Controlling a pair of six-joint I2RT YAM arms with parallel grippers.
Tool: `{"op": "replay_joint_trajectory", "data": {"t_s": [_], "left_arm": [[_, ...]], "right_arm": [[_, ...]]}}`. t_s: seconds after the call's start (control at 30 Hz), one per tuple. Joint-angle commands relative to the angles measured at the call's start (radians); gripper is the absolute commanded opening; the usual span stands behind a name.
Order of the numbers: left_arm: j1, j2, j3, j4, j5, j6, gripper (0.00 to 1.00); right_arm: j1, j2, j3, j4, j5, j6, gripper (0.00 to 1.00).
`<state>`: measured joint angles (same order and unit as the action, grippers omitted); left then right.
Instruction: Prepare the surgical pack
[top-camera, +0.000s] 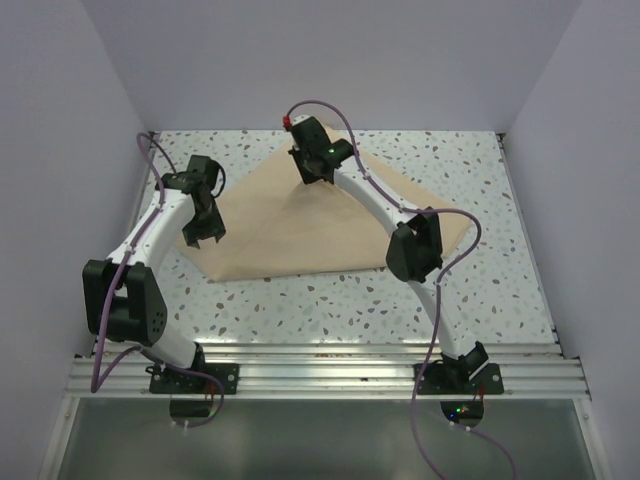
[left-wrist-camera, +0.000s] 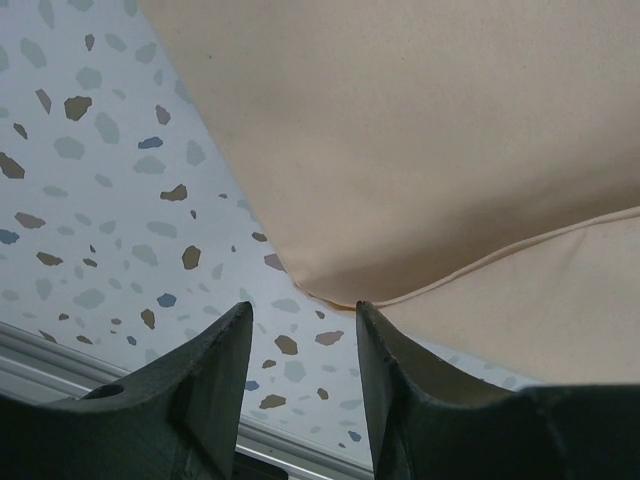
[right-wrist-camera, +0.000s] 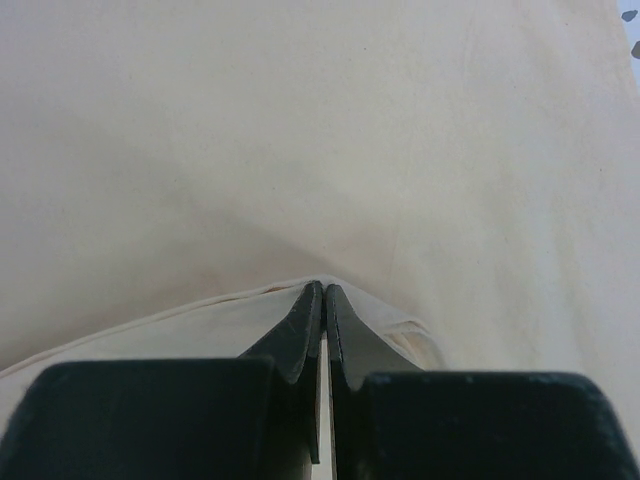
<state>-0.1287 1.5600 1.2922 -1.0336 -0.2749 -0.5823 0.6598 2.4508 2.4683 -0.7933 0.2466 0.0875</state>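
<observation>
Speckled terrazzo table (top-camera: 330, 300) between pale lilac walls (top-camera: 330, 60) carries the surgical pack (top-camera: 290, 235), a tan cloth spread over its middle and far part, with one portion tented up off the surface. From its base at the near right, the right arm bends at the elbow and reaches forward and leftward over the cloth, its right gripper (right-wrist-camera: 322, 287) clenched on a hemmed edge of the sheet. The left arm folds up from its base and angles down at the cloth's left corner, where the left gripper (left-wrist-camera: 303, 308) hangs with jaws parted, grasping nothing, a folded corner just beyond its fingertips.
</observation>
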Motion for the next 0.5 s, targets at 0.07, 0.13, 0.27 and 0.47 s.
{"op": "replay_joint_trajectory", "data": {"t_s": [0.07, 0.13, 0.27, 0.47], "left_arm": [[0.017, -0.015, 0.009, 0.037, -0.017, 0.015, 0.5], [0.018, -0.011, 0.015, 0.035, -0.02, 0.019, 0.5], [0.023, -0.002, 0.032, 0.03, -0.021, 0.025, 0.5], [0.028, 0.014, 0.038, 0.032, -0.012, 0.029, 0.5]], "right_arm": [[-0.02, 0.017, 0.053, 0.065, 0.01, -0.015, 0.0], [-0.023, 0.025, 0.055, 0.077, 0.014, -0.015, 0.0], [-0.035, 0.043, 0.069, 0.1, 0.022, -0.003, 0.0], [-0.049, 0.08, 0.08, 0.112, 0.026, -0.006, 0.0]]}}
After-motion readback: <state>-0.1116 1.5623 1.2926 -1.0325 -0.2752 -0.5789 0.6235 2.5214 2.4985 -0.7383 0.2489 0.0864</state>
